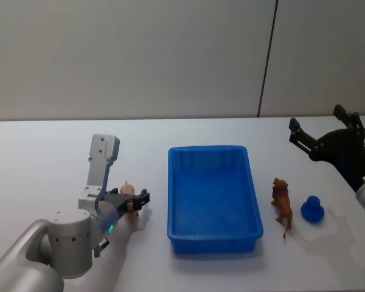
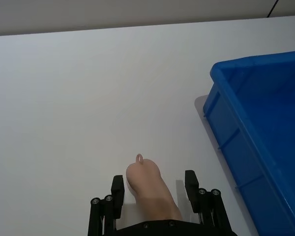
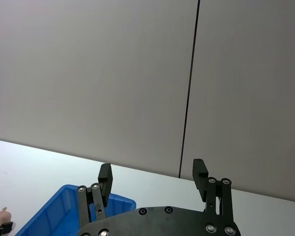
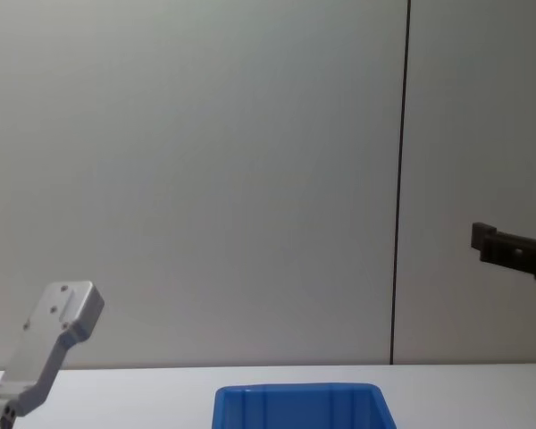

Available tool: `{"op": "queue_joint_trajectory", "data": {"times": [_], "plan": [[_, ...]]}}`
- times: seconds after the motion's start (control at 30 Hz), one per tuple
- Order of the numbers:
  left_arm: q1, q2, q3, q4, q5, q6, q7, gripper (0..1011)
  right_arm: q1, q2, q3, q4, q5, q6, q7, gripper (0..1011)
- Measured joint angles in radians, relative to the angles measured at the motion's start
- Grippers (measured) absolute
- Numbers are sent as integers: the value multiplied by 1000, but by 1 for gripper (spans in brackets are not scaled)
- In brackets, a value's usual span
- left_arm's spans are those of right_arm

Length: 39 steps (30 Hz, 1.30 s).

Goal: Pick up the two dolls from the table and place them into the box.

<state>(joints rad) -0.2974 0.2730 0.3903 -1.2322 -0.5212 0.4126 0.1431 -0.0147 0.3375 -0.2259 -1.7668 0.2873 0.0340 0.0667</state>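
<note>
Head view: left gripper (image 1: 135, 202) straddles pink doll (image 1: 128, 190); right gripper (image 1: 322, 121) raised, fingers spread

Nearest the robot, the left arm reaches forward on the left side of the white table (image 1: 48, 152). Its gripper sits low at the pink doll, which lies on the table left of the blue box (image 1: 213, 234), near it but apart. In the left wrist view the doll (image 2: 147, 189) lies between the 2 black fingers (image 2: 117, 191). One finger is just beside it and a strip of table shows before the other, so the jaws stand apart and are not clamped.

The blue box stands at mid-table with its long side running away from the robot. Nothing lies inside it.

Right of the box, a brown lion figure (image 1: 282, 199) stands upright, near the box but not touching. A small blue toy (image 1: 312, 210) sits just beyond it to the right.

Farther back on the right, the right gripper hangs above the table. In the right wrist view (image 3: 152, 177) its 2 fingers are wide apart and grip nothing.
</note>
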Motion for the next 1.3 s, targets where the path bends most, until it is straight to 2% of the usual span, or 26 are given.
{"op": "queue_joint_trajectory", "data": {"times": [0.17, 0.2, 0.27, 0.37, 0.4, 0.63, 0.83, 1.1, 1.17, 1.2, 1.3], "plan": [[-5, -6, 1, 16, 7, 9, 0, 707, 0, 0, 0, 0, 0, 0, 0, 1001], [-7, -8, 2, 21, 9, 11, 0, 649, 0, 0, 0, 0, 0, 0, 0, 1001], [-8, -10, 2, 27, 12, 14, 2, 618, 0, 0, 0, 0, 0, 0, 0, 1001], [-10, -12, 2, 32, 17, 16, 5, 473, 0, 0, 0, 0, 0, 0, 0, 1001], [-11, -13, 2, 33, 19, 17, 5, 454, 0, 0, 0, 0, 0, 0, 0, 1001], [-12, -15, 3, 38, 39, 25, 9, 382, 0, 0, 0, 0, 0, 0, 0, 1001], [-13, -13, 5, 35, 78, 34, 5, 375, 0, 0, 0, 0, 0, 0, 0, 1001], [-16, -1, 11, 13, 180, 47, -32, 375, 0, 0, 0, 0, 0, 0, 0, 1001], [-17, 3, 13, 3, 209, 47, -50, 375, 0, 0, 0, 0, 0, 0, 0, 1001], [-18, 6, 14, -4, 239, 45, -68, 375, 0, 0, 0, 0, 0, 0, 0, 1001], [-20, 13, 16, -17, 280, 33, -94, 375, 0, 0, 0, 0, 0, 0, 0, 1001]]}}
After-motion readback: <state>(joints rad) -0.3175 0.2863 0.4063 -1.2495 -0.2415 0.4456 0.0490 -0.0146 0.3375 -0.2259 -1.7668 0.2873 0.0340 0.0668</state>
